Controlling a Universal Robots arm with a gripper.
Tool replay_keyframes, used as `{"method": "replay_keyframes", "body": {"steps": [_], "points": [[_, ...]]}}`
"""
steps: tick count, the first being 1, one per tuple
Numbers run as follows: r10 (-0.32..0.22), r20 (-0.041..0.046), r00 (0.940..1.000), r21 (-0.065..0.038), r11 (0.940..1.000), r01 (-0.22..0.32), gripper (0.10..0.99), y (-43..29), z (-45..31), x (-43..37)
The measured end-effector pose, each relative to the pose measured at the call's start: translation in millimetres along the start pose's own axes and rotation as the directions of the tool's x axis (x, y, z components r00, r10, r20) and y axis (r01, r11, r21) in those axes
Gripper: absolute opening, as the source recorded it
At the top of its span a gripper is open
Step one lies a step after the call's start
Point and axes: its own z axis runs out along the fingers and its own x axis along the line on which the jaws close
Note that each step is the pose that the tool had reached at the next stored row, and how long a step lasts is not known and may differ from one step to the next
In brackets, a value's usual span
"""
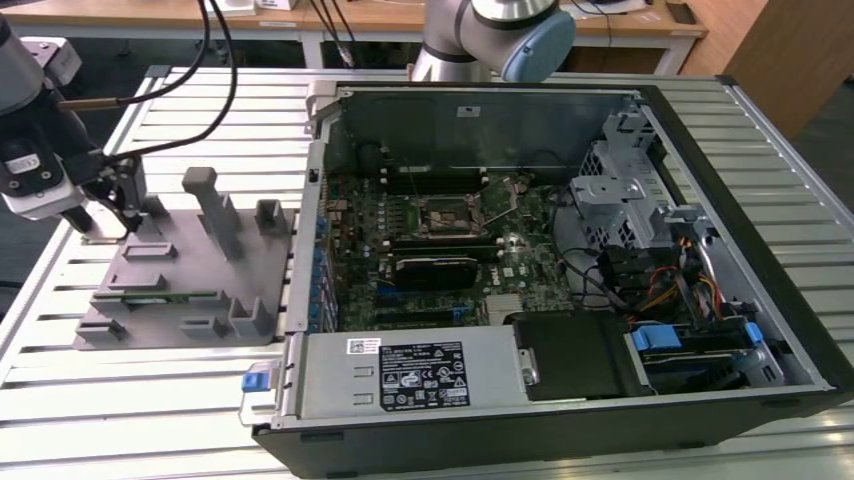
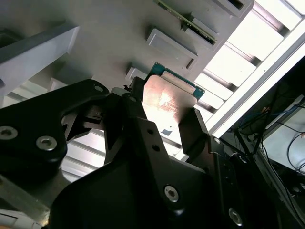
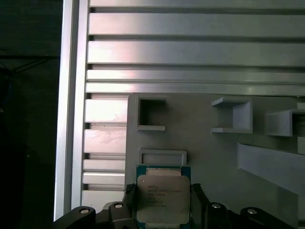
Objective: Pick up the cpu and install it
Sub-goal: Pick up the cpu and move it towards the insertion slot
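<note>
As I looked from the exterior view's left, my gripper (image 1: 110, 215) hung over the far end of the grey fixture plate (image 1: 160, 300) on the slatted table (image 1: 134, 430). Its fingers (image 3: 129, 196) were squeezed on two sides of the cpu (image 3: 163, 198), just above the plate. Grey posts (image 1: 210, 205) stood close beside it. Further right lay the open computer case (image 1: 481, 125), well apart, with its socket (image 1: 447, 213) on the board.
</note>
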Motion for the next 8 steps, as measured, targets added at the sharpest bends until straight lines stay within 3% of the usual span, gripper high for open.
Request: {"method": "replay_keyframes", "body": {"steps": [8], "points": [[0.000,0.0001,1.0000,0.000,1.0000,0.000,0.541,0.3,-4.3,0.0]]}}
